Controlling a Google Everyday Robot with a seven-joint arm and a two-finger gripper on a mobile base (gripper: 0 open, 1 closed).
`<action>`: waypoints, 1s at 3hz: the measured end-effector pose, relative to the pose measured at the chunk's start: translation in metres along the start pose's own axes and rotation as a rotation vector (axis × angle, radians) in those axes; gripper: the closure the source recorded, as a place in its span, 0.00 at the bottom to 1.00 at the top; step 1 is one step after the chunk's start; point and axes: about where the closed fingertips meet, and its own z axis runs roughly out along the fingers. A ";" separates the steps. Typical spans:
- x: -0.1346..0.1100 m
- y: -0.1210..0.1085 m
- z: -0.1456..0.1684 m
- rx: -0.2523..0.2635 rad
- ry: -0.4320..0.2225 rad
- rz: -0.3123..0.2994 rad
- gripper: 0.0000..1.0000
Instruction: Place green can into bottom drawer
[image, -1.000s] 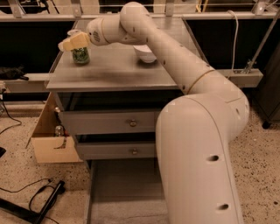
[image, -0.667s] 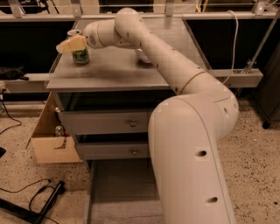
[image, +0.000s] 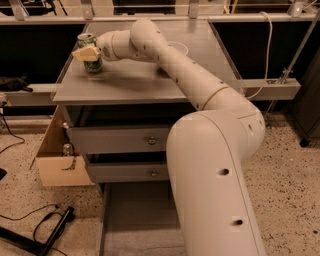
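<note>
Green can (image: 93, 65) stands upright near the far left corner of the counter (image: 135, 82), so we judge the task barely begun: the lift, the carry down and the release are all left to do. The hand (image: 85, 53) sits across the can's middle, touching or nearly so; we cannot tell whether it has closed on it. Lower and further right, the bottom drawer (image: 135, 212) is pulled out, ready to receive. From its bulky base at right, the arm rises and stretches leftward, low over the counter.
</note>
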 end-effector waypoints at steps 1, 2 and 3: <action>0.000 0.000 0.000 0.000 0.000 0.000 0.73; -0.006 0.000 -0.006 -0.007 0.004 -0.009 0.96; -0.028 0.009 -0.036 -0.006 -0.019 -0.044 1.00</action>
